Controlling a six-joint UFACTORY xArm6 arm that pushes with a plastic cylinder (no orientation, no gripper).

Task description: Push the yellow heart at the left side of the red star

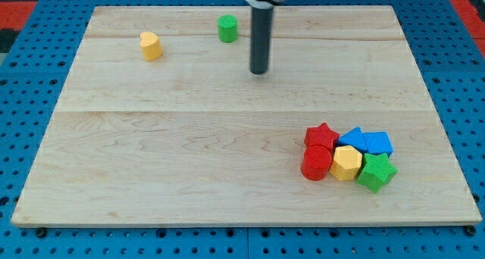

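Yellow heart sits well off my tip toward view's left, slightly up; red star lies far toward view's bottom right, top-left of tight cluster. No fingers on rig: bare dark rod, holding nothing, touching no block. Risk: long diagonal push, rounded heart slips off rod; overshoot scatters cluster. Pale wooden surface smooth, blocks matte plastic.

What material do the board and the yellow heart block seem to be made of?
The pale wooden board looks like unfinished or lightly sealed wood: grain lines and plank seams show. The yellow heart block seems to be matte plastic, perhaps painted wood: uniform colour, no grain visible.
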